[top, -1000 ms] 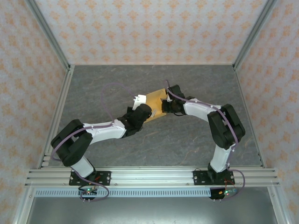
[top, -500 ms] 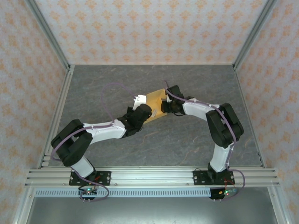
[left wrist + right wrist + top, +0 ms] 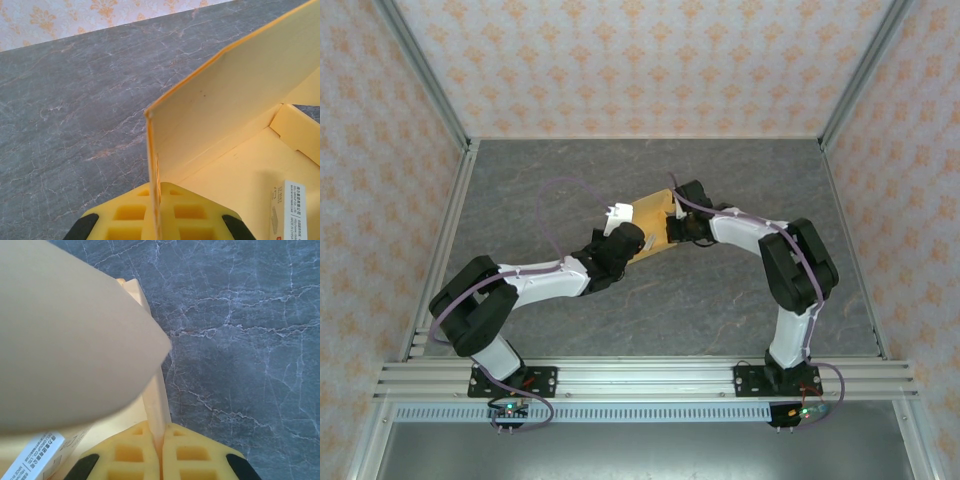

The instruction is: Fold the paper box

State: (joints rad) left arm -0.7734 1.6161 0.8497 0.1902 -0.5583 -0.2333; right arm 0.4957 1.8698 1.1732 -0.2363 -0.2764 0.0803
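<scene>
Top external, Sam: both arms are meeting over the light orange-tan cardboard box (image 3: 650, 218) sitting mid-way on the grey marbled table (image 3: 740, 300), likely bracing its walls for folding

Seeing it, Jo: the left gripper (image 3: 159, 215) is clamping the raised panel (image 3: 225, 95) by its edge, the right gripper (image 3: 161, 452) is pinching shut on a thin flap (image 3: 155, 405)

I count one paper box (image 3: 651, 216), one white printed label (image 3: 285, 210), one tabletop (image 3: 720, 300), and two arms, left arm (image 3: 545, 276) and right arm (image 3: 745, 233), each bearing one pair of jaws.
</scene>
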